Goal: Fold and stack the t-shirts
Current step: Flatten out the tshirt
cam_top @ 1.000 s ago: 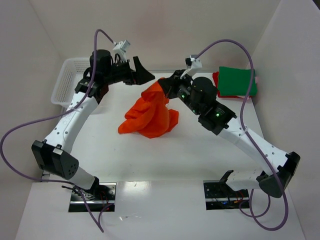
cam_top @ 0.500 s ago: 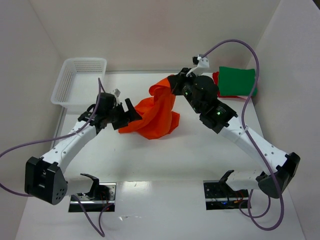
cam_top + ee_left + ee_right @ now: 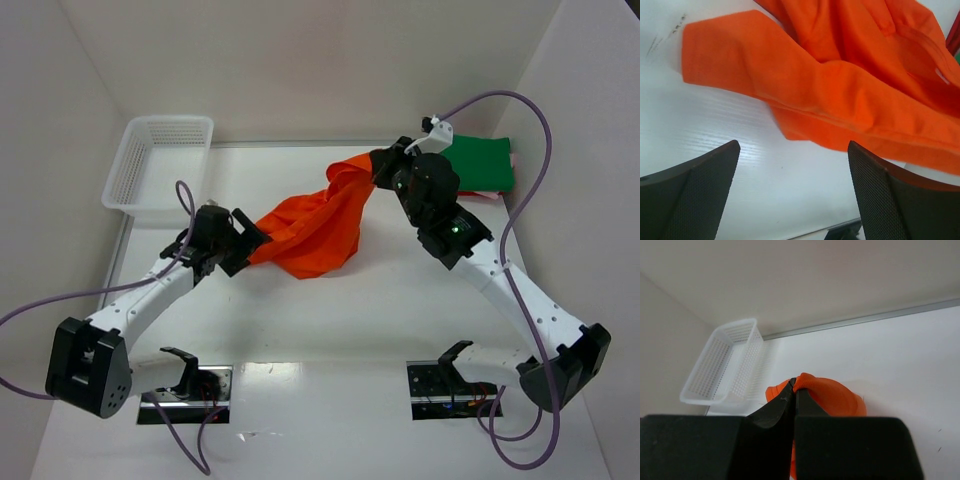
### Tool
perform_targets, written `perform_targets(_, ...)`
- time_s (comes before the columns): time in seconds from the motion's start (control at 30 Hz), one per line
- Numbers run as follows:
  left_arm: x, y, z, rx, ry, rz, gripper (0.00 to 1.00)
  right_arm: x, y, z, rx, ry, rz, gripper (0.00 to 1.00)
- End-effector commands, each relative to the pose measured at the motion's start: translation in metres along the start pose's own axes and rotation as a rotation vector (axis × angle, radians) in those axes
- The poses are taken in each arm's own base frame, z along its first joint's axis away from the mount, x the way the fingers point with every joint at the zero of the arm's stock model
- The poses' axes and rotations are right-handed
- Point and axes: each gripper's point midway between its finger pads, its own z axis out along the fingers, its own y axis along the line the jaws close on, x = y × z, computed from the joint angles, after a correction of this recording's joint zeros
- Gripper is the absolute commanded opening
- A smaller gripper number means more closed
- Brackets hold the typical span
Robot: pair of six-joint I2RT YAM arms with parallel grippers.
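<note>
The bright orange t-shirt (image 3: 315,225) is stretched across the middle of the table, its upper right corner raised. My right gripper (image 3: 372,170) is shut on that raised corner; the right wrist view shows the cloth (image 3: 835,397) pinched at the gripper's tips (image 3: 794,385). My left gripper (image 3: 250,238) is low at the shirt's left end, open. In the left wrist view the orange cloth (image 3: 840,85) lies just beyond the open left gripper (image 3: 795,190), with bare table between the fingers (image 3: 695,195). A folded green t-shirt (image 3: 480,165) lies at the back right, with a red and pink edge (image 3: 483,194) under it.
A white mesh basket (image 3: 160,165) stands at the back left corner, and shows in the right wrist view (image 3: 720,367). White walls close the table at the back and both sides. Purple cables loop off both arms.
My left arm has swung down from the basket to the shirt's left end. My right gripper has carried its corner back and to the right, pulling the bunched shirt out long.
</note>
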Motion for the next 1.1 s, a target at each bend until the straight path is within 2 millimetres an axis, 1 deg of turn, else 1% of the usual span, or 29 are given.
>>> perform_targets(0.0, -0.009, 0.005, 0.008, -0.030, -0.062, -0.097, 0.95, -0.021, -0.004, -0.008, 0.016, -0.075, 0.037, 0.00)
perform_targets(0.03, -0.008, 0.007, 0.011, -0.040, -0.057, -0.111, 0.95, -0.020, -0.005, -0.010, 0.016, -0.075, 0.037, 0.00)
perform_targets(0.07, -0.005, 0.015, 0.015, -0.067, -0.057, -0.135, 0.94, -0.019, -0.008, -0.010, 0.031, -0.074, 0.034, 0.00)
perform_targets(0.1, -0.007, 0.016, 0.017, -0.068, -0.070, -0.144, 0.92, -0.023, -0.007, -0.013, 0.025, -0.083, 0.038, 0.00)
perform_targets(0.13, -0.005, 0.020, 0.022, -0.083, -0.063, -0.144, 0.92, -0.022, -0.013, -0.012, 0.039, -0.081, 0.035, 0.00)
perform_targets(0.2, -0.004, 0.025, 0.029, -0.106, -0.062, -0.153, 0.91, -0.027, -0.014, -0.016, 0.036, -0.089, 0.048, 0.00)
perform_targets(0.23, 0.000, 0.034, 0.037, -0.142, -0.045, -0.154, 0.91, -0.024, -0.020, -0.015, 0.049, -0.085, 0.045, 0.00)
perform_targets(0.27, 0.001, 0.032, 0.041, -0.140, -0.036, -0.154, 0.91, -0.028, -0.019, -0.018, 0.045, -0.092, 0.048, 0.00)
perform_targets(0.3, 0.005, 0.036, 0.045, -0.152, -0.016, -0.155, 0.91, -0.024, -0.021, -0.017, 0.049, -0.085, 0.045, 0.00)
perform_targets(0.33, 0.008, 0.041, 0.051, -0.173, -0.006, -0.156, 0.89, -0.027, -0.020, -0.020, 0.044, -0.093, 0.049, 0.00)
perform_targets(0.47, 0.013, 0.047, 0.058, -0.190, 0.016, -0.158, 0.86, -0.030, -0.025, -0.019, 0.064, -0.105, 0.058, 0.00)
perform_targets(0.5, 0.013, 0.047, 0.058, -0.190, 0.016, -0.158, 0.86, -0.036, -0.028, -0.021, 0.069, -0.117, 0.062, 0.00)
perform_targets(0.53, 0.014, 0.052, 0.059, -0.211, 0.013, -0.157, 0.85, -0.035, -0.026, -0.021, 0.061, -0.113, 0.061, 0.00)
perform_targets(0.6, 0.008, 0.055, 0.060, -0.221, -0.006, -0.162, 0.83, -0.035, -0.026, -0.021, 0.061, -0.113, 0.061, 0.00)
perform_targets(0.63, 0.009, 0.060, 0.060, -0.235, -0.014, -0.161, 0.83, -0.035, -0.026, -0.021, 0.061, -0.113, 0.061, 0.00)
perform_targets(0.67, 0.006, 0.058, 0.059, -0.231, -0.028, -0.174, 0.82, -0.035, -0.026, -0.021, 0.061, -0.113, 0.061, 0.00)
perform_targets(0.7, 0.005, 0.059, 0.059, -0.235, -0.036, -0.173, 0.82, -0.031, -0.028, -0.021, 0.065, -0.106, 0.058, 0.00)
perform_targets(0.77, 0.003, 0.060, 0.061, -0.240, -0.049, -0.185, 0.82, -0.031, -0.028, -0.021, 0.065, -0.106, 0.058, 0.00)
perform_targets(0.8, 0.004, 0.067, 0.065, -0.265, -0.048, -0.184, 0.82, -0.031, -0.028, -0.021, 0.064, -0.106, 0.067, 0.00)
perform_targets(0.83, 0.001, 0.061, 0.068, -0.252, -0.053, -0.184, 0.82, -0.031, -0.028, -0.021, 0.064, -0.106, 0.067, 0.00)
perform_targets(0.9, -0.001, 0.059, 0.072, -0.256, -0.052, -0.184, 0.81, -0.032, -0.028, -0.023, 0.064, -0.106, 0.067, 0.00)
perform_targets(0.93, 0.000, 0.060, 0.077, -0.263, -0.048, -0.184, 0.79, -0.028, -0.030, -0.023, 0.069, -0.099, 0.064, 0.00)
perform_targets(0.97, -0.001, 0.056, 0.079, -0.257, -0.041, -0.185, 0.78, -0.028, -0.030, -0.023, 0.069, -0.098, 0.064, 0.00)
perform_targets(1.0, 0.002, 0.062, 0.083, -0.276, -0.032, -0.185, 0.77, -0.027, -0.031, -0.025, 0.068, -0.099, 0.073, 0.00)
perform_targets(1.03, 0.001, 0.060, 0.085, -0.275, -0.033, -0.185, 0.77, -0.027, -0.031, -0.025, 0.068, -0.099, 0.073, 0.00)
perform_targets(1.07, -0.001, 0.057, 0.087, -0.272, -0.034, -0.185, 0.75, -0.026, -0.030, -0.027, 0.059, -0.094, 0.082, 0.00)
